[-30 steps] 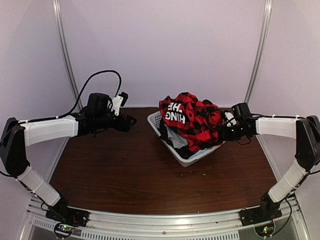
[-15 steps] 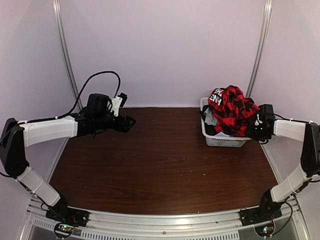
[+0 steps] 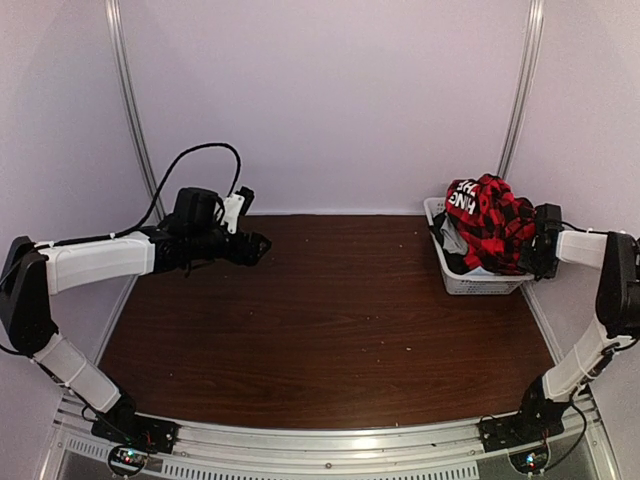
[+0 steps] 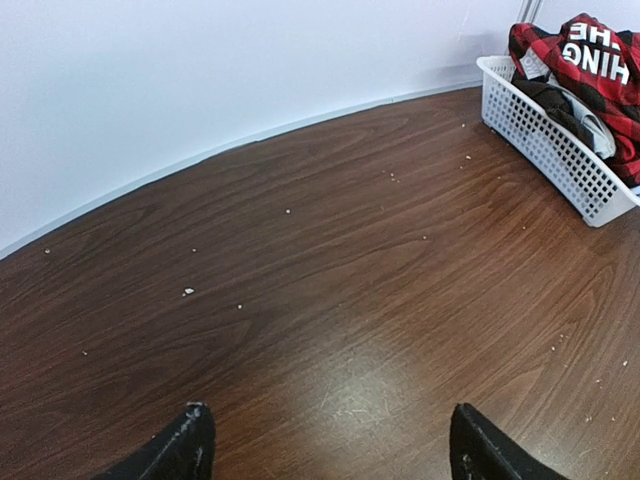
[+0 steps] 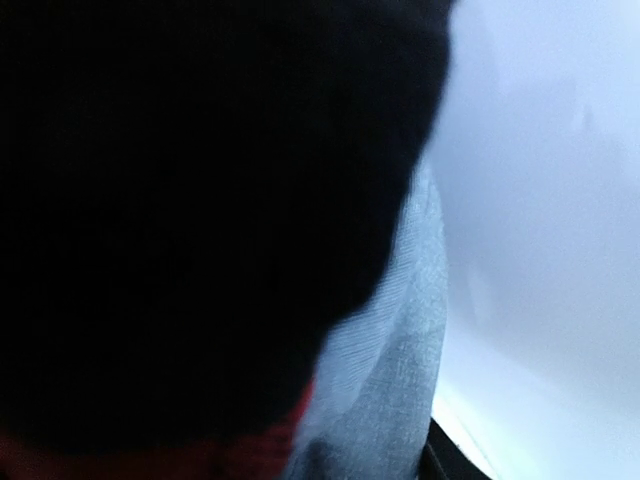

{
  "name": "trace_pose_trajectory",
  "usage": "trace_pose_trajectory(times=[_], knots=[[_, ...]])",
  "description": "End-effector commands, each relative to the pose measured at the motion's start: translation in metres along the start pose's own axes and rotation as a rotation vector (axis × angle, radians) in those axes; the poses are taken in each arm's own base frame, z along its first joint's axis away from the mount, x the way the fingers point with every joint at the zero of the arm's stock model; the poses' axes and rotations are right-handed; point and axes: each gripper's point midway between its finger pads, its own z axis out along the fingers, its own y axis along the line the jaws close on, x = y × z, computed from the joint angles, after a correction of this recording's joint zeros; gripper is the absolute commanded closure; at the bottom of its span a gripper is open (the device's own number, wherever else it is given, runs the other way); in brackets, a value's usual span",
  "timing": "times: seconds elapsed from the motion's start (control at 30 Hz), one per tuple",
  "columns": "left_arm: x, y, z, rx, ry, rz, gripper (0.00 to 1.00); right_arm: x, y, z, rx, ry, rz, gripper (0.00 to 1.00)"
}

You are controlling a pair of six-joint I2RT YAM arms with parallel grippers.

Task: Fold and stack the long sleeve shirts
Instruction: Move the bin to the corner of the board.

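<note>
Shirts are lying unfolded in the basket at two o'clock; we are holding left jaws wide, cannot tell right jaws.

Crumpled red-and-black checked shirt heaped in basket

A robot lab, prob. a closed test booth, is indicated by the plain white walls, the curved metal poles at both sides, the wood-look table and the robot arms w/ loose cables that are bolted to an aluminium rail.
</note>
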Motion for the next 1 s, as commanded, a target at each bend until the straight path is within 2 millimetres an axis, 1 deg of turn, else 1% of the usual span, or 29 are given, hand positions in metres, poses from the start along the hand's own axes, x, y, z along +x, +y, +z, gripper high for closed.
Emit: trace_pose_trajectory(times=[0.0,0.07,0.13,0.2,0.3,0.33,0.4,0.43,0.5,0.53,0.57,0.63,0.67,0.73,0.8,0.83,0.87,0.9,0.93,0.97], knots=[[-0.004,-0.003,-0.008,0.019,-0.019,-0.019,0.18,-0.038,-0.025,-0.005,0.160,-0.076,-0.013,0.51],[-0.003,-0.003,-0.008,0.017,-0.017,-0.024,0.18,-0.051,-0.024,-0.013,0.156,-0.100,0.001,0.48],[-0.001,-0.003,-0.008,0.016,-0.014,-0.027,0.18,-0.059,-0.014,-0.025,0.079,-0.120,0.029,0.42],[-0.001,-0.002,-0.008,0.012,-0.014,-0.028,0.18,-0.062,-0.009,-0.042,0.025,-0.149,0.046,0.30],[-0.004,-0.002,-0.010,0.007,-0.019,-0.027,0.18,-0.062,-0.009,-0.073,-0.020,-0.207,0.058,0.14],[-0.005,-0.001,-0.011,0.005,-0.023,-0.026,0.18,-0.065,-0.009,-0.087,-0.037,-0.234,0.064,0.11],[-0.008,0.000,-0.012,-0.006,-0.027,-0.021,0.18,-0.065,-0.005,-0.107,-0.072,-0.267,0.057,0.10],[-0.009,0.001,-0.013,-0.011,-0.026,-0.019,0.18,-0.067,0.000,-0.116,-0.104,-0.283,0.054,0.10],[-0.012,0.002,-0.014,-0.020,-0.033,-0.017,0.18,-0.074,0.018,-0.136,-0.195,-0.313,0.047,0.10],[-0.013,0.003,-0.015,-0.023,-0.036,-0.018,0.18,-0.078,0.029,-0.145,-0.237,-0.326,0.038,0.10],[-0.014,0.003,-0.016,-0.023,-0.038,-0.020,0.18,-0.081,0.044,-0.155,-0.282,-0.340,0.020,0.09],[-0.016,0.002,-0.017,-0.022,-0.043,-0.025,0.18,-0.089,0.064,-0.165,-0.324,-0.353,-0.008,0.09],[-0.017,0.003,-0.017,-0.023,-0.045,-0.030,0.18,-0.092,0.074,-0.166,-0.334,-0.358,-0.031,0.09],[-0.019,0.002,-0.018,-0.017,-0.049,-0.034,0.18,-0.095,0.095,-0.162,-0.368,-0.349,-0.068,0.08],[-0.020,0.001,-0.018,-0.012,-0.052,-0.036,0.18,-0.098,0.110,-0.149,-0.381,-0.327,-0.097,0.09],[-0.022,0.000,-0.019,-0.007,-0.056,-0.036,0.18,-0.094,0.127,-0.146,-0.403,-0.314,-0.130,0.10],[-0.022,-0.001,-0.019,-0.004,-0.057,-0.036,0.18,-0.094,0.137,-0.140,-0.413,-0.304,-0.150,0.11],[-0.023,-0.001,-0.020,-0.001,-0.059,-0.036,0.18,-0.094,0.146,-0.134,-0.423,-0.293,-0.167,0.13],[-0.024,-0.002,-0.020,0.000,-0.061,-0.037,0.18,-0.094,0.155,-0.124,-0.426,-0.274,-0.183,0.15],[-0.025,-0.002,-0.021,-0.001,-0.064,-0.036,0.18,-0.095,0.161,-0.117,-0.420,-0.262,-0.193,0.18]])
